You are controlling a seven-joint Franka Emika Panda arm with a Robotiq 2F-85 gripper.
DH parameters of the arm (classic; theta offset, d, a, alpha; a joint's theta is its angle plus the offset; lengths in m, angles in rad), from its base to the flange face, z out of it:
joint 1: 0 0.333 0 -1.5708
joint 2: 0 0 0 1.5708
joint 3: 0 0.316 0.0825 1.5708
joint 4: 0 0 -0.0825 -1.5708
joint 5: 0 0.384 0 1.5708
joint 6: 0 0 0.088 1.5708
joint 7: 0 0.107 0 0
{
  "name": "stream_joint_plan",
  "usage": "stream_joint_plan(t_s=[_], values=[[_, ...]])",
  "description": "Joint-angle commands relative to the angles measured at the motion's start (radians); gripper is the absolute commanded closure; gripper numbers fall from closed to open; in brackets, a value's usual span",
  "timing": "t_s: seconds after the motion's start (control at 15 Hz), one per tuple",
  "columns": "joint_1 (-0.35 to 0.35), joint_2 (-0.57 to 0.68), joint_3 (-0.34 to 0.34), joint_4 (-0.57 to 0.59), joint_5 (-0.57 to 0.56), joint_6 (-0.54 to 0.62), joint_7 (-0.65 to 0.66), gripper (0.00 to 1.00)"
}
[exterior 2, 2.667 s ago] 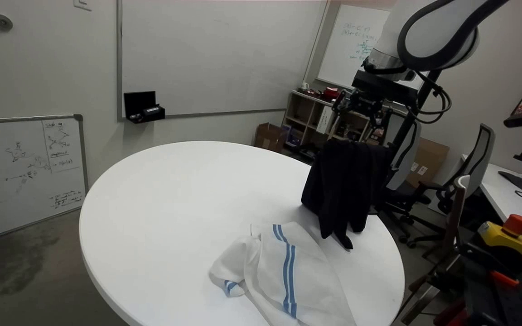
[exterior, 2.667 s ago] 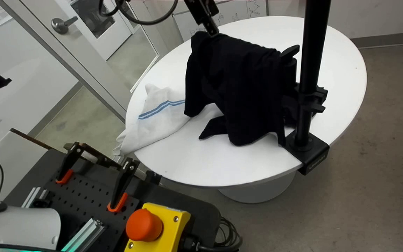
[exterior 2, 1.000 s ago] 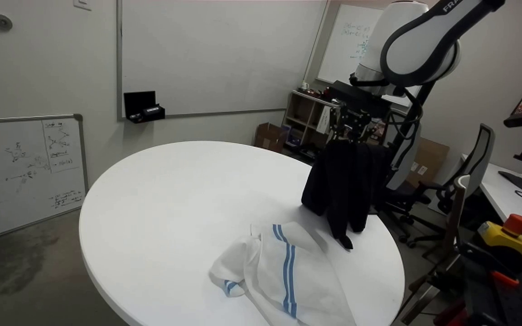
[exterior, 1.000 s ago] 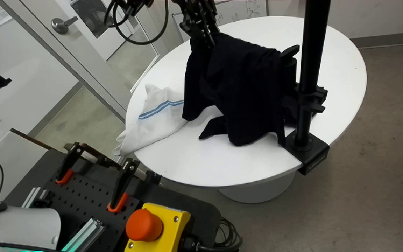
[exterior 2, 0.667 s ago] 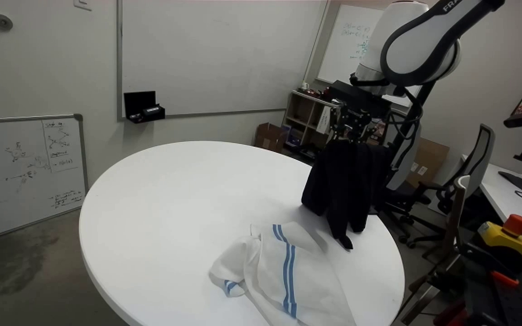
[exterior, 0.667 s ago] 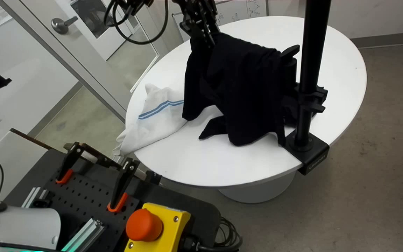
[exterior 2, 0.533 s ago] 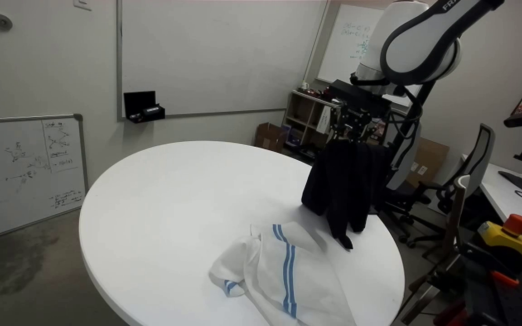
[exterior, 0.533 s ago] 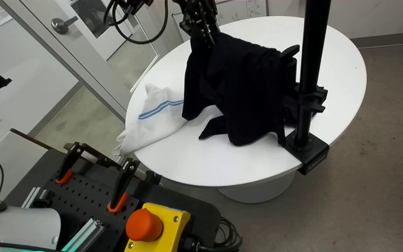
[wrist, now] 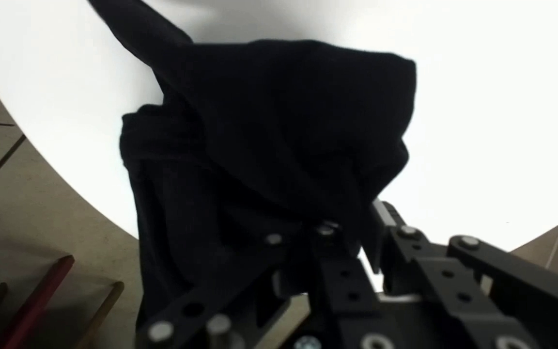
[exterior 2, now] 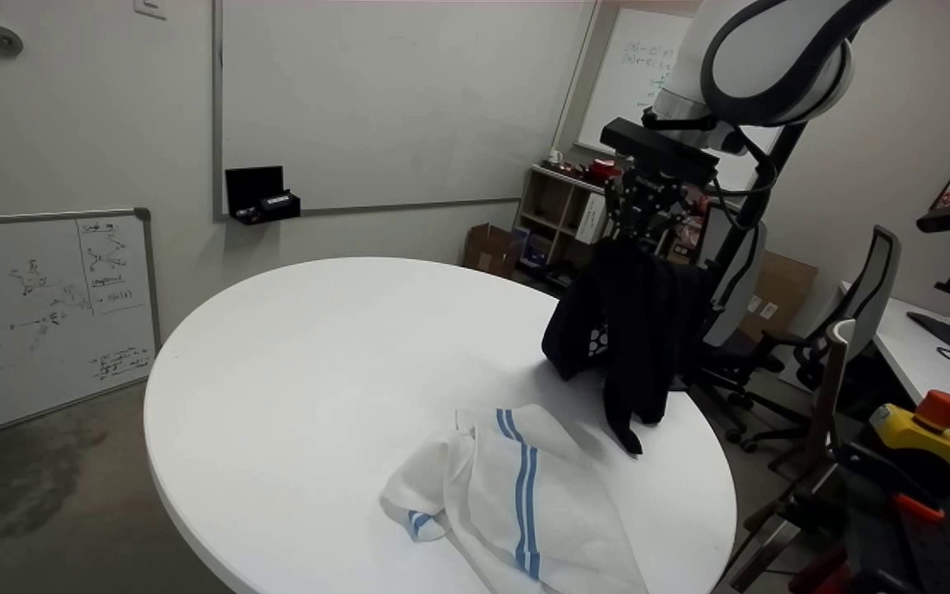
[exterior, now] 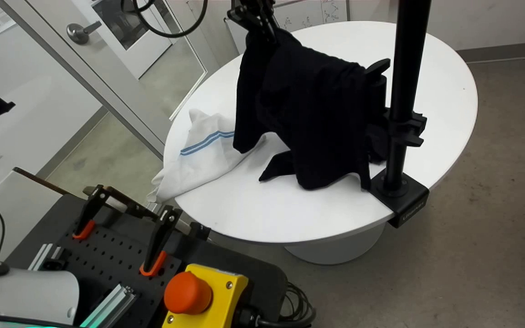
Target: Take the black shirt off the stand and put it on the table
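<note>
Pinching black shirt (exterior: 315, 118), my gripper (exterior 2: 638, 239) clamped tight on it; shirt's long axis slants up from stand (exterior: 401, 109) at table (exterior: 262, 214) edge, loose end pointing down.

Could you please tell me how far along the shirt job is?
Done: the gripper appears shut on one end of the black shirt. In hand: that end is held up, while the rest drapes on the stand. Left, probably: freeing that part and laying the shirt on the table.
</note>
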State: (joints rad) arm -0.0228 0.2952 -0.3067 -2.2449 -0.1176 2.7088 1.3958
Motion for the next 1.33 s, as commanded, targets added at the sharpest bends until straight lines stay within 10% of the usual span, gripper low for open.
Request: stream_joint_plan(t_s=[0.0, 1.27], values=[[0.002, -0.05, 0.019, 0.008, 0.016, -0.028, -0.005, 1.0], [-0.03, -0.455, 0.187, 0.072, 0.148, -0.075, -0.085, 0.98]])
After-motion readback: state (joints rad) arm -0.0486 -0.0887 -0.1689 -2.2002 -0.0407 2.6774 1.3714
